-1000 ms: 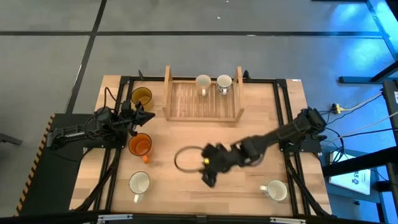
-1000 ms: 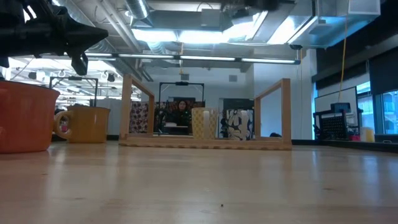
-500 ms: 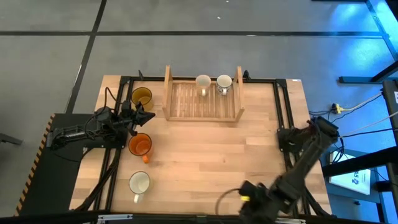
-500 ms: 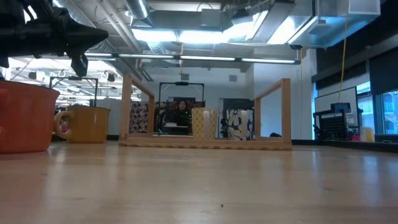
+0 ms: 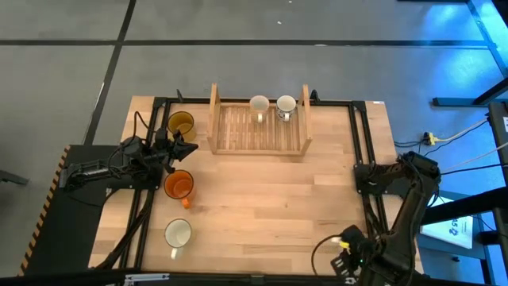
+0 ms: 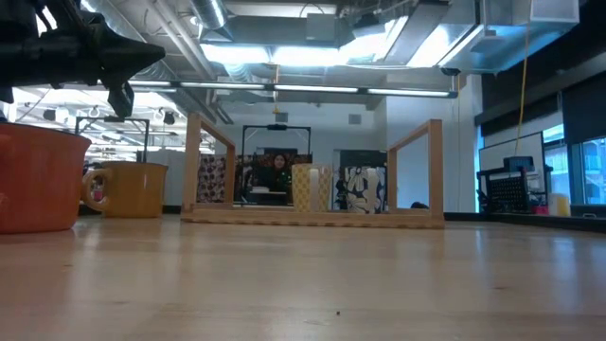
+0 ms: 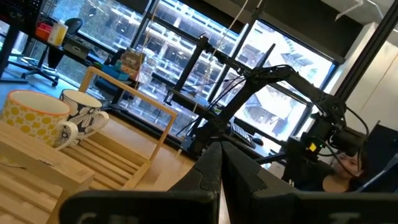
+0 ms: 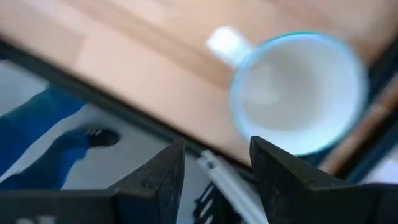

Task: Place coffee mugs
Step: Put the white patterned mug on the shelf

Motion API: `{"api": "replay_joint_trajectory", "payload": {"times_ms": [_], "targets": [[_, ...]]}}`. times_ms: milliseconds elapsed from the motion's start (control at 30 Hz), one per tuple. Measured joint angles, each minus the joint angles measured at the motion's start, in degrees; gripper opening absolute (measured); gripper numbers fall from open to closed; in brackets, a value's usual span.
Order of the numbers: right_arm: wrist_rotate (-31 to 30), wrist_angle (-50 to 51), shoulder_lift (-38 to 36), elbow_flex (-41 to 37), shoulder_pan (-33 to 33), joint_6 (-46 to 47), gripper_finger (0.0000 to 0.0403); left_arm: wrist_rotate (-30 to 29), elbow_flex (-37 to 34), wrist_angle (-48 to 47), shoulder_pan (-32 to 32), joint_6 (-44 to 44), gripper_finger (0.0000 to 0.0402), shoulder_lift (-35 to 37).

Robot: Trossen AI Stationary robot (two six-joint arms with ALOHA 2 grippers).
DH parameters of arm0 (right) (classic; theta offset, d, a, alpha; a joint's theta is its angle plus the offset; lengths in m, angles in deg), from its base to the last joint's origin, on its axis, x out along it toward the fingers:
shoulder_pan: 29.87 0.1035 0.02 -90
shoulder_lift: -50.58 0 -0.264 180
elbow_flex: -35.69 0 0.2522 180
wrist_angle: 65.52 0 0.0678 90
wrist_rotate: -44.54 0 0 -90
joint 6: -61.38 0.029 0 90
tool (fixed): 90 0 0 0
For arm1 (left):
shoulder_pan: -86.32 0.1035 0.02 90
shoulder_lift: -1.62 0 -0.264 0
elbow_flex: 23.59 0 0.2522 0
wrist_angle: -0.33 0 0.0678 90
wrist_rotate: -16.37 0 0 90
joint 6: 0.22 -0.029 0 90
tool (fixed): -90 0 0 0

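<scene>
My left gripper is shut and hovers between the amber-yellow mug and the orange mug, touching neither. It shows at the upper left in the low view. A white mug stands near the near-left edge. Two patterned mugs stand at the far right of the slatted wooden tray. My right gripper is at the near-right corner, open. Below it stands another white mug, seen from above with its handle sticking out sideways. The arm hides that mug in the high view.
The tray has tall end walls and stands at the far middle of the table. Black frame rails run along both sides of the table. Bare wood lies between the tray and the near edge. A person sits beyond the table.
My right arm has swung from the table's middle toward the near-right corner and now stands over the white mug there, hiding it from above. The left arm and all mugs have kept still.
</scene>
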Motion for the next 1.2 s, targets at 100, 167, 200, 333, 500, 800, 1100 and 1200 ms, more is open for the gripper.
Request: {"api": "replay_joint_trajectory", "payload": {"times_ms": [100, 167, 200, 333, 500, 800, 1100, 1200], "targets": [[-0.25, 1.99, 0.01, -0.15, -0.12, -1.41, 0.0165, -0.07, 0.00, -0.02, 0.00, 0.00, 0.0004, -0.01], [-0.94, 1.67, 0.01, -1.30, -0.57, -2.56, 0.0165, -0.14, 0.00, -0.02, 0.01, 0.00, 0.0004, -0.01], [-1.22, 1.10, 0.04, -2.23, -0.73, -3.33, 0.0165, -0.15, -0.01, -0.01, 0.01, 0.00, 0.0004, -0.01], [0.35, -6.62, 0.15, -6.93, -0.90, -6.87, 0.0165, -0.14, 0.00, 0.00, 0.00, 0.00, 0.0004, -0.01], [2.03, -8.56, 0.28, -10.14, -0.87, -7.85, 0.0165, -0.14, -0.01, -0.02, 0.01, 0.00, 0.0004, 0.01], [2.30, -10.42, 0.30, -13.11, -0.90, -14.08, 0.0141, -0.14, 0.00, -0.02, 0.02, -0.02, 0.0004, -0.01], [2.26, -10.13, 0.30, -13.14, -0.90, -20.86, 0.0019, -0.12, -0.01, 0.00, 0.01, -0.03, 0.0004, 0.00], [1.77, -10.12, 0.30, -13.13, -1.11, -25.74, 0.0009, -0.12, 0.00, 0.00, 0.02, -0.04, 0.0004, -0.01]]}}
